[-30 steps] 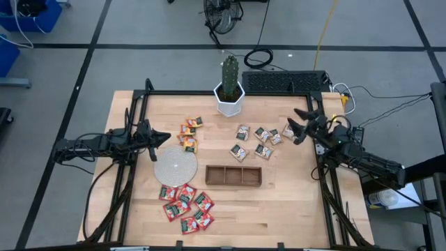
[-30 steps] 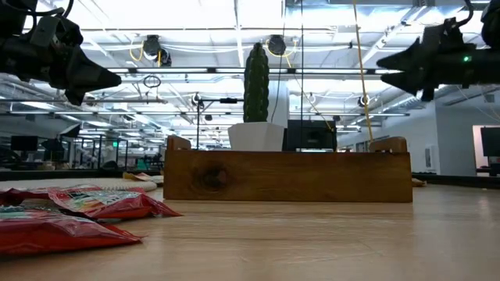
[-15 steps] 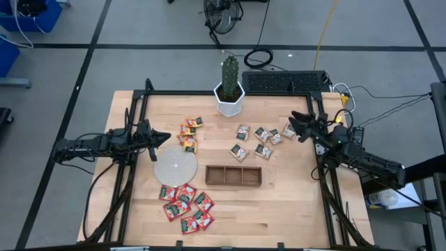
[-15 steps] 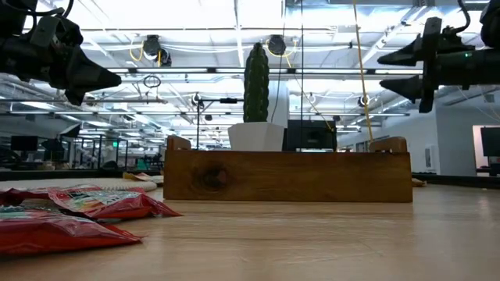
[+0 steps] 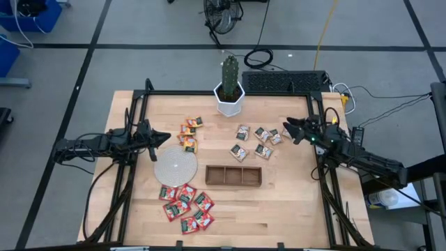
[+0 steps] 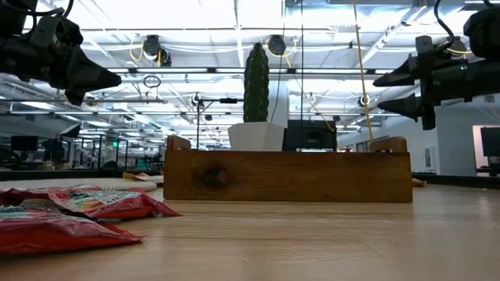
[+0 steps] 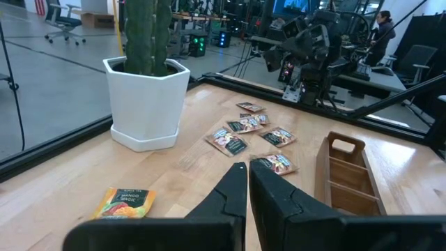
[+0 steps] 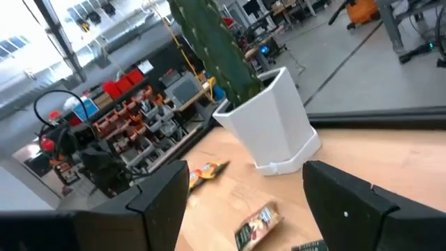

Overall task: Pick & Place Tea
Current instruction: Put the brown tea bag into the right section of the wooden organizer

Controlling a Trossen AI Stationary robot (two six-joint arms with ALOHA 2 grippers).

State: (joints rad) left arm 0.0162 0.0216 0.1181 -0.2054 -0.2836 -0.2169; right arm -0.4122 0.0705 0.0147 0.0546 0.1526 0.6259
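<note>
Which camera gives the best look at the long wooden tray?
The high view: the wooden tray lies whole, all three compartments showing. The low view sees only its long side wall; the left wrist view catches one end; the right wrist view misses it.

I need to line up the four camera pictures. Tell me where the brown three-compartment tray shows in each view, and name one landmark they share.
High view: the tray lies below the table's middle, right of the grey disc.
Low view: it fills the centre, side on.
Left wrist view: at the right edge, compartments visible.
Right wrist view: not in it.
Shared landmark: the cactus in its white pot, seen in all four.
</note>
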